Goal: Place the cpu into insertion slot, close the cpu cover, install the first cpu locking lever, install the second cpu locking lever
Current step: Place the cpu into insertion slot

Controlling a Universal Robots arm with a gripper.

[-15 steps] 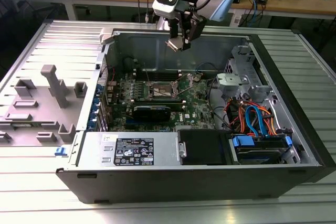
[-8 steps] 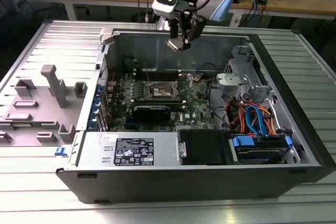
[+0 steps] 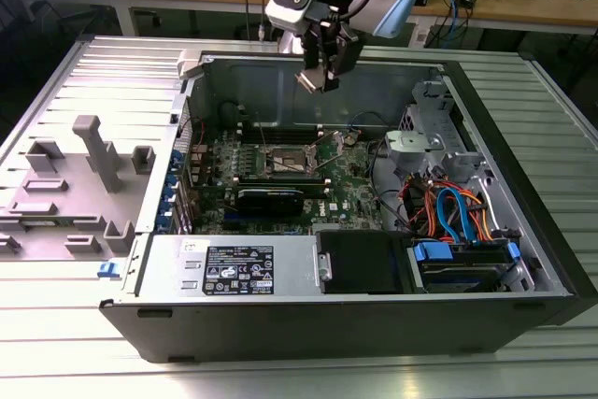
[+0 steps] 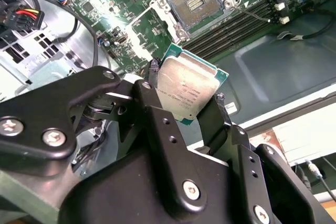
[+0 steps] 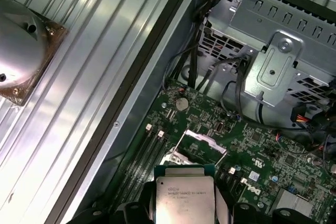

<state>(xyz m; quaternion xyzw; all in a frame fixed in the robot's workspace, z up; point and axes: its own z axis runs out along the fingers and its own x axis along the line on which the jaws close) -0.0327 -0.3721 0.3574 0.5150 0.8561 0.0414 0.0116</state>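
Currently the hand (image 3: 322, 77) hangs above the open computer case (image 3: 374, 324), which lies on the ribbed metal surface (image 3: 280, 382). In the second wrist view its fingers (image 4: 157, 119) are closed on two opposite edges of the cpu (image 4: 189, 88). The chip is clamped between them with its silver top exposed. The cpu is in the air, well apart from the motherboard (image 4: 131, 30).

The insertion slot (image 4: 197, 3) is uncovered, with its contact field bare. In the first wrist view a bright metal frame (image 5: 202, 141) stands raised at the slot's far edge. This is probably the cpu cover in its open position, though the chip hides part of it.

For the placing step, judged from these views:
- Square the chip's edges to the slot's edges before any descent.
- Hold the chip level; a tilted corner could bend contacts.
- Approach straight down, with no sideways sliding over the contact field.
- Keep clear of the raised frame and the memory sticks (image 4: 236, 27) beside the slot.
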